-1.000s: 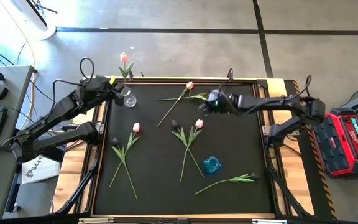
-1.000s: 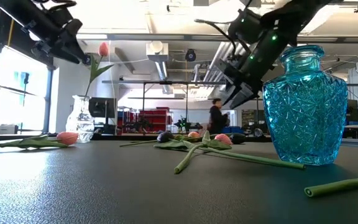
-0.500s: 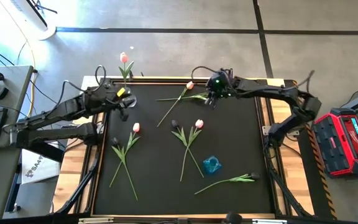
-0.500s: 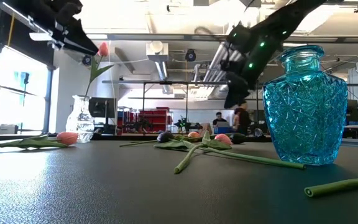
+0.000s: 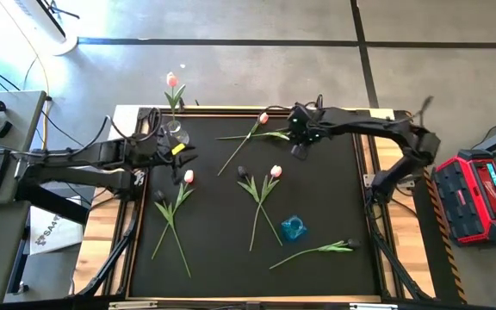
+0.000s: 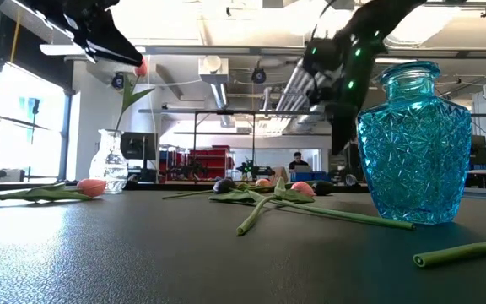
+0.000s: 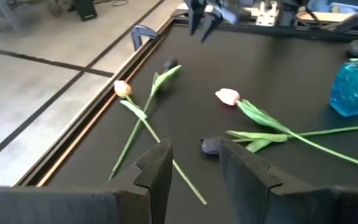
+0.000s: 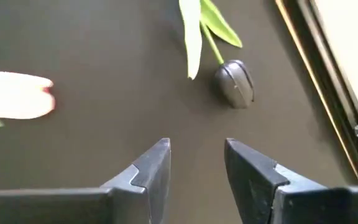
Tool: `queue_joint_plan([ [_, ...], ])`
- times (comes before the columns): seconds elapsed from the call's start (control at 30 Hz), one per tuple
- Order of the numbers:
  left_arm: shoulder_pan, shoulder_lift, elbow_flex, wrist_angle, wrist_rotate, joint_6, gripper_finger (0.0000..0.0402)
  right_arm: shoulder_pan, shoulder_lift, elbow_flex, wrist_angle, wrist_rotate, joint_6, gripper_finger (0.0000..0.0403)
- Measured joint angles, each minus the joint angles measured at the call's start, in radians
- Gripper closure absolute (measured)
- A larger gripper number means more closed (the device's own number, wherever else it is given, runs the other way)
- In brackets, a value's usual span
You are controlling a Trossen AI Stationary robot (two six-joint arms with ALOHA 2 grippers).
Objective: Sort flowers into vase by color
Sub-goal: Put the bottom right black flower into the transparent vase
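I see a matt, finely pebbled black mat [image 6: 142, 253], a glossy cut-glass blue vase [image 6: 413, 148], a clear glass vase [image 6: 110, 160], and wooden table edges [image 5: 102, 245].

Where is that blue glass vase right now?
In the high view, the blue vase stands on the table's near right part, beside crossed tulip stems, far from both grippers.

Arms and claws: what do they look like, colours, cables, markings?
Both arms are dark, near-black jointed tubes. The left arm has a yellow tag near its wrist and black cable loops at its base. The right arm shows small green lights near its claw. The left claw and right claw each have two dark, wedge-shaped fingers, matte with angular faces.
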Motion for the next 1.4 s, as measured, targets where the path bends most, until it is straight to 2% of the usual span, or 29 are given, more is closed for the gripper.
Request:
queue_joint_plan([
  [0.13, -0.036, 0.029, 0.000, 0.030, -0.005, -0.008, 0.0281, 0.034, -0.109, 0.001, -0.137, -0.095, 0.124, 0.0263],
  [0.27, -0.054, 0.082, 0.000, 0.058, -0.041, -0.031, 0.0281, 0.118, -0.181, 0.001, -0.304, -0.074, 0.260, 0.0263],
  [0.4, -0.072, 0.153, 0.000, 0.105, -0.047, -0.054, 0.0281, 0.252, -0.209, 0.001, -0.390, -0.035, 0.334, 0.0263],
  [0.53, -0.104, 0.227, 0.000, 0.139, -0.047, -0.091, 0.0281, 0.408, -0.212, 0.001, -0.461, -0.047, 0.416, 0.0263],
  [0.7, -0.145, 0.302, 0.000, 0.177, -0.051, -0.173, 0.0281, 0.611, -0.212, -0.037, -0.491, -0.076, 0.608, 0.0263],
  [0.83, -0.180, 0.353, 0.000, 0.233, -0.043, -0.185, 0.0281, 0.776, -0.212, -0.102, -0.444, -0.182, 0.768, 0.0263],
  [1.07, -0.239, 0.422, -0.001, 0.360, -0.039, -0.184, 0.0281, 1.048, -0.212, -0.192, -0.294, -0.228, 0.969, 0.0263],
  [1.2, -0.265, 0.471, -0.001, 0.471, -0.013, -0.178, 0.0281, 1.150, -0.212, -0.219, -0.194, -0.227, 1.055, 0.0263],
  [1.4, -0.298, 0.564, -0.001, 0.592, 0.023, -0.164, 0.0281, 1.272, -0.209, -0.263, -0.062, -0.175, 1.059, 0.0263],
])
